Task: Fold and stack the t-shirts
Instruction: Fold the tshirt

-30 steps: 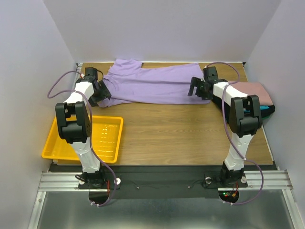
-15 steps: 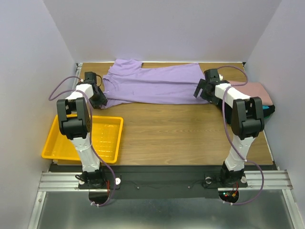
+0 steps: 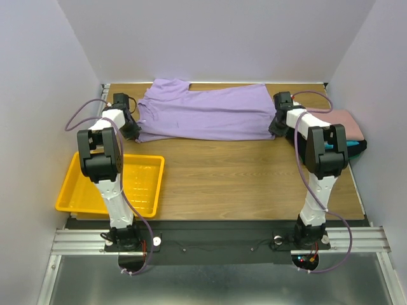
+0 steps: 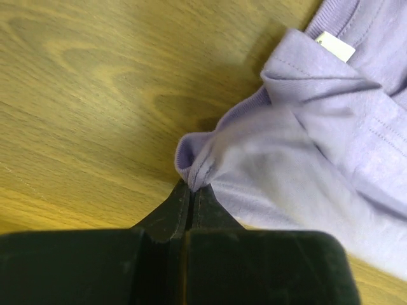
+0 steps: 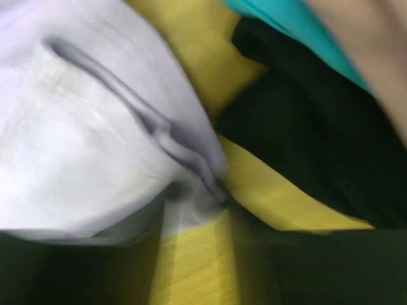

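A lavender t-shirt lies spread across the back of the table. My left gripper is at its left near corner. In the left wrist view the left gripper is shut, pinching a bunched fold of the lavender shirt. My right gripper is at the shirt's right near corner. The right wrist view is blurred: the right gripper has its jaws apart, with the lavender shirt's edge lying between them. Folded pink, teal and black t-shirts are stacked just to the right.
A yellow tray sits at the near left beside the left arm. White walls close in the table on three sides. Bare wood runs from the shirt to the near edge.
Both grippers moved in onto the lavender shirt's near corners. The left jaws closed on the cloth. The right jaws narrowed around the shirt's edge.
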Tool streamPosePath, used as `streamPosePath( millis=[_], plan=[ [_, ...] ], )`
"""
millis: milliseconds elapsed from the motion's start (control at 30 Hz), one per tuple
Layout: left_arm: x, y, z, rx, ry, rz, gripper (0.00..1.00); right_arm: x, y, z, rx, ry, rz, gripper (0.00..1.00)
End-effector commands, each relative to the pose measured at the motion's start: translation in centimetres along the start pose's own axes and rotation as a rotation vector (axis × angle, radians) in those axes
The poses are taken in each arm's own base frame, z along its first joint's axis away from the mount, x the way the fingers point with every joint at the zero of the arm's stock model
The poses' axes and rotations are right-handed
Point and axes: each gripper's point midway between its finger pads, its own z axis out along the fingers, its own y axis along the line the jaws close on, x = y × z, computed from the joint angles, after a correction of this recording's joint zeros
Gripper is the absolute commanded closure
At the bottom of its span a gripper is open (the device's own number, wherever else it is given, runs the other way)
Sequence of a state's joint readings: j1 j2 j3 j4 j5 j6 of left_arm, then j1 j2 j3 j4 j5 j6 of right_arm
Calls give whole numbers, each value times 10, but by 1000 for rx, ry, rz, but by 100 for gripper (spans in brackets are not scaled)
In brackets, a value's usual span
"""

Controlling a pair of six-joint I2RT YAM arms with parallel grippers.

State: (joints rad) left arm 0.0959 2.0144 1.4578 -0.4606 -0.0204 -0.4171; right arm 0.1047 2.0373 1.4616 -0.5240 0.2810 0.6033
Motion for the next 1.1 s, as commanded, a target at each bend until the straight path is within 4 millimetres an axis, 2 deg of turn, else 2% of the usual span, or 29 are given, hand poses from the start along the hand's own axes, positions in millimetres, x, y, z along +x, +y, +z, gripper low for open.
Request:
streamPosePath(
  millis=[0,33,133,200,233,367,467,533,700,800,833,933,967,1000,1033,1067],
  plan=[
    [-29,4,-18,-27,-71,-13,100,-9,12,9,-19,-11,27,80],
    [-32,4,-23,-30,-76,-10,100,-13,13,6,-25,-19,28,89],
    [-37,9,-33,-53,-92,-7,100,-22,16,-6,-50,-41,17,99],
    [-43,12,-39,-55,-100,-12,100,-25,15,-12,-52,-53,4,100],
    [-39,12,-39,-56,-84,-11,100,-26,15,-15,-56,-56,0,100],
    [-41,20,-55,-72,-83,-39,100,-33,10,-42,-71,-68,6,99],
    [-44,33,-70,-121,-97,-72,100,-33,-3,-50,-2,-53,-10,100],
    [-43,44,-75,-162,-104,-88,100,-25,-14,-51,42,-17,-25,100],
    [-14,54,-50,-186,10,-95,100,8,-15,-34,32,102,-38,100],
    [-4,62,-44,-232,40,-104,100,24,-16,-22,37,159,-45,99],
    [-3,64,-44,-236,43,-108,100,29,-15,-20,34,175,-42,96],
    [-2,63,-50,-233,42,-111,99,32,-15,-18,32,193,-46,72],
    [-2,65,-53,-244,43,-115,75,28,-13,-21,25,184,-44,63],
    [-4,65,-57,-244,32,-118,59,26,-12,-24,17,177,-54,52],
    [-5,65,-60,-243,27,-121,46,22,-10,-26,10,168,-56,34],
    [-7,64,-63,-242,21,-126,38,18,-8,-29,-1,158,-57,31]
  ],
)
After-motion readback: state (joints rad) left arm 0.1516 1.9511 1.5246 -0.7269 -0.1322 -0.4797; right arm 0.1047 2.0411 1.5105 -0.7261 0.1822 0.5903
